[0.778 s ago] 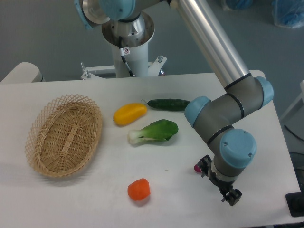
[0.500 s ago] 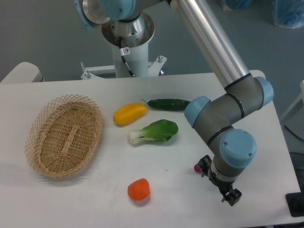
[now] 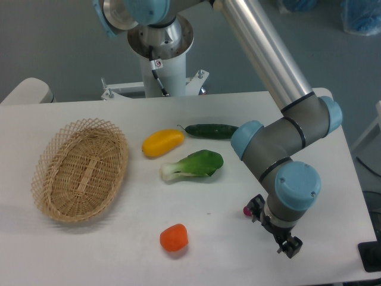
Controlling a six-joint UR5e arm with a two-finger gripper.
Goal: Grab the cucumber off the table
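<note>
The cucumber (image 3: 211, 130) is slim and dark green. It lies flat on the white table (image 3: 107, 253) at the back centre, with its stem tip pointing left toward the yellow pepper. My gripper (image 3: 275, 230) is low over the table's front right, far from the cucumber. It sits under the blue wrist joint, so only its black fingers show. A small purple piece (image 3: 246, 210) peeks out at the gripper's left side. I cannot tell whether the gripper touches it.
A yellow pepper (image 3: 162, 142) lies left of the cucumber. A bok choy (image 3: 193, 164) lies just in front of it. An orange-red vegetable (image 3: 174, 237) sits at the front centre. A wicker basket (image 3: 80, 168) stands at the left. My arm's elbow (image 3: 253, 143) hangs just right of the cucumber.
</note>
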